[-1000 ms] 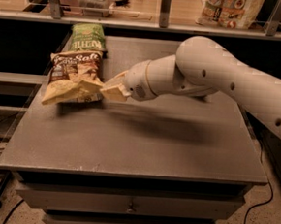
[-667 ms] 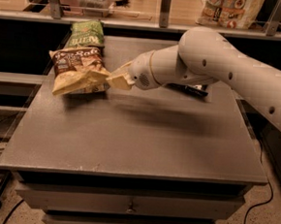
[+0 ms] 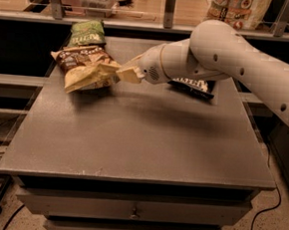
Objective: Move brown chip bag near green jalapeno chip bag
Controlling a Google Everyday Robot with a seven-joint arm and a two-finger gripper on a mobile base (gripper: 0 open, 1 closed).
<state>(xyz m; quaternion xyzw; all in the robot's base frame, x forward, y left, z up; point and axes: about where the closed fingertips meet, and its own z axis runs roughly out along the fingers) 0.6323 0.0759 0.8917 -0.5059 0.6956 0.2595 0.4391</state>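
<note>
The brown chip bag lies at the table's back left, its dark centre with white lettering toward the back and its tan end toward the front. The green jalapeno chip bag lies just behind it, almost touching its far edge. My gripper reaches in from the right and is opening at the brown bag's right edge, which looks slightly raised off the table. The white arm stretches across the back right of the table.
A small dark blue bag lies at the back right, partly hidden under my arm. The grey table has drawers below its front edge. A glass-fronted shelf with packaged goods runs behind the table.
My gripper has carried the brown bag toward the back of the table and slightly right, closer to the green bag. The green bag has moved slightly toward the back.
</note>
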